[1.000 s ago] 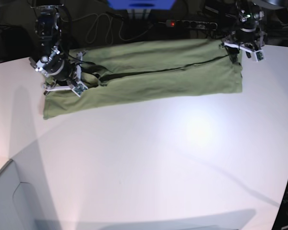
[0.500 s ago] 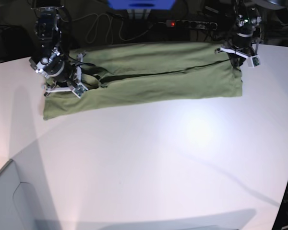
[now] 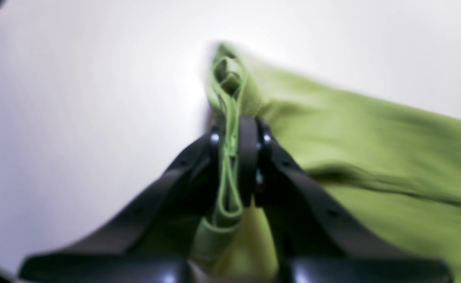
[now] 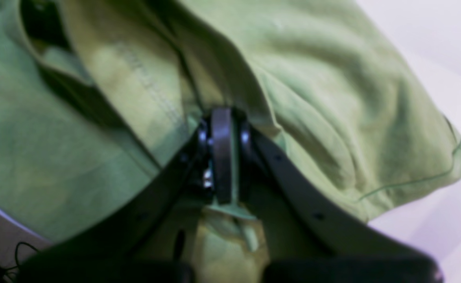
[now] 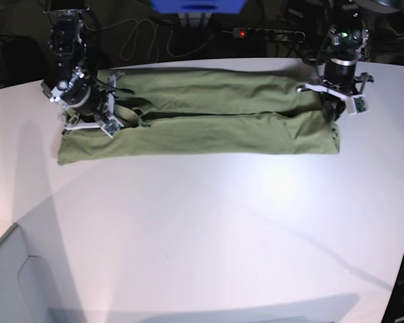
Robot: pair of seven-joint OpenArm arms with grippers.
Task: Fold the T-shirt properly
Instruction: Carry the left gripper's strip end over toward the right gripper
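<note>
From the base view you get only the whole layout: the T-shirt (image 5: 202, 114) lies as a long band on the white table (image 5: 209, 229) across the upper part of the frame, its long axis running left to right, with a dark crease down its length. Your wrist views give you what that view cannot. In the left wrist view the left gripper (image 3: 236, 129) is clenched on a bunched hem edge of the cloth, which rises between the black fingers (image 3: 248, 157), with bare table to the left of frame. In the right wrist view the right gripper (image 4: 222, 129) is pinched on a fold of shirt fabric, a stitched seam just to its left. In the base view, your left arm slants over the shirt's right end at upper right, and your right arm leans over the left end at upper left.
</note>
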